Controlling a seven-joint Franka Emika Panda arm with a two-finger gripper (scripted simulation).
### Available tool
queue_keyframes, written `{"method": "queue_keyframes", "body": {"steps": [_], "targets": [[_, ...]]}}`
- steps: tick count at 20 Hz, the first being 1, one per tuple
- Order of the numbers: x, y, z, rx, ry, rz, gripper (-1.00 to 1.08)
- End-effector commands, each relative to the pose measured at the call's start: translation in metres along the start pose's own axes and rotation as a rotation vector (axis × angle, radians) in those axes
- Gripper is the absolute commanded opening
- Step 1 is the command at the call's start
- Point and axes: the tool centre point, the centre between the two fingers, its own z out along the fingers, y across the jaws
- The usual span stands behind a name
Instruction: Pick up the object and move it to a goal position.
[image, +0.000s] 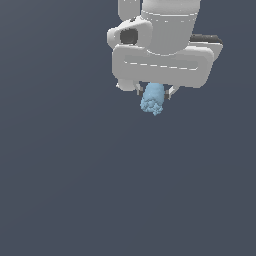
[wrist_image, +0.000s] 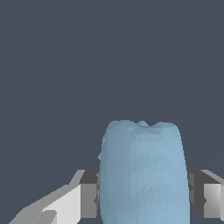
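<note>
Grip: our white gripper (image: 154, 94), upper frame, pinches the small light-blue lumpy-ended cylinder (image: 152, 99).
Done: pickup, we judge.
Left: reaching an unseen goal.

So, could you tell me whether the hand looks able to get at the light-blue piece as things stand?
Apparently yes: the hand already has the light-blue piece between its fingers, which look pressed against both its sides, with nothing in the way.

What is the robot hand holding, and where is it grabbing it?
The hand holds the light-blue piece by its smooth upper sides, one finger on each; its bumpy end hangs below.
</note>
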Motion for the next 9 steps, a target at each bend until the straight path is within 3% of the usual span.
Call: {"method": "queue_keyframes", "body": {"steps": [1, 9], "targets": [[0.0017, -0.0009, -0.0088, 0.0, -0.001, 0.0, -1.0], [0.0044, -0.0021, -0.0182, 0.0, -0.001, 0.0, -1.0]]}}
